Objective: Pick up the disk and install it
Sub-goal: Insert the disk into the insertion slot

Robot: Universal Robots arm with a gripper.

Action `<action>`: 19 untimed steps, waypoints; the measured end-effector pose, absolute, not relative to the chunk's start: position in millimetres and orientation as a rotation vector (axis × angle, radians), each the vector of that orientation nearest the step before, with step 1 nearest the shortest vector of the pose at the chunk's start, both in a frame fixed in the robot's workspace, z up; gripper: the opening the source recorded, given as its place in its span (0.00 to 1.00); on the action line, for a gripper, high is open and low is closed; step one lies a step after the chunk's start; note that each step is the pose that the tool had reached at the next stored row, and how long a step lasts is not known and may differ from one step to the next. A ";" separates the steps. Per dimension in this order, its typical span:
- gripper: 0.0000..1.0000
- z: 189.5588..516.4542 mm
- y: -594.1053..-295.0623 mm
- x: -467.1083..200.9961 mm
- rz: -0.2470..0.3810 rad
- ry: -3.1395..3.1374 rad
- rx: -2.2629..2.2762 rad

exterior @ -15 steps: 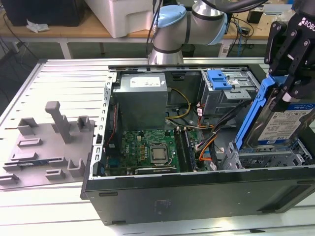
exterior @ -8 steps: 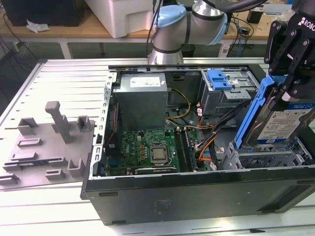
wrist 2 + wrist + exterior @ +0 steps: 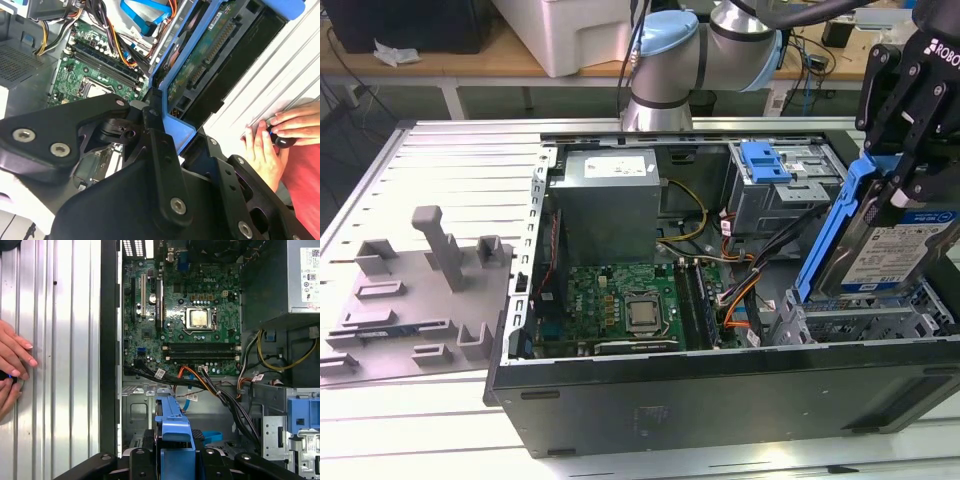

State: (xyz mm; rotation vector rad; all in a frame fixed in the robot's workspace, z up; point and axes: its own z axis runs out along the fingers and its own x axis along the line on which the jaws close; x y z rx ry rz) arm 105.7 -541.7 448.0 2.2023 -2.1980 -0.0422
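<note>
Step in hand: install phase. The pick-up is done, and the gripper (image 3: 908,188) is carrying the disk (image 3: 900,250) over the open computer case (image 3: 720,400).

Tool: the jaws are closed narrowly on the disk's upper end and are gripping its blue plastic frame (image 3: 830,235). In the second wrist view the fingers (image 3: 156,131) are pressing against that frame, and the disk's green circuit-board underside (image 3: 210,45) is facing the camera.

Disk position: at the exterior view's right end of the case, held on edge, nearly upright, with the label side facing the exterior camera. Its lower edge is sitting at the mouth of the silver drive bay (image 3: 860,322) near the front wall. I cannot tell whether it is touching the bay. It is still standing high above the bay, so not seated.

Judgement: seating is calling for the frame to be squared to the bay walls and the disk lowered in upright. The orange and black cables (image 3: 740,290) running just beside the bay are needing clearance.

Other: the motherboard (image 3: 620,300) is lying well apart, towards the exterior view's left. A person's hands (image 3: 280,132) are resting on the ribbed table (image 3: 60,365) outside the case.
</note>
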 end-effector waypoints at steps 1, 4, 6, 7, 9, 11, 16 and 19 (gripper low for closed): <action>0.37 447.8 -541.7 105.7 -0.042 -2.198 2.203; 0.37 447.2 -541.7 105.7 -0.042 -2.197 2.203; 0.37 446.5 -541.7 105.7 -0.042 -2.197 2.203; 0.37 446.2 -541.7 105.7 -0.042 -2.197 2.203; 0.37 445.7 -541.7 105.7 -0.042 -2.197 2.204; 0.37 445.2 -541.7 105.7 -0.042 -2.196 2.204; 0.37 443.6 -541.7 105.7 -0.042 -2.196 2.204; 0.37 439.8 -541.7 105.7 -0.042 -2.194 2.206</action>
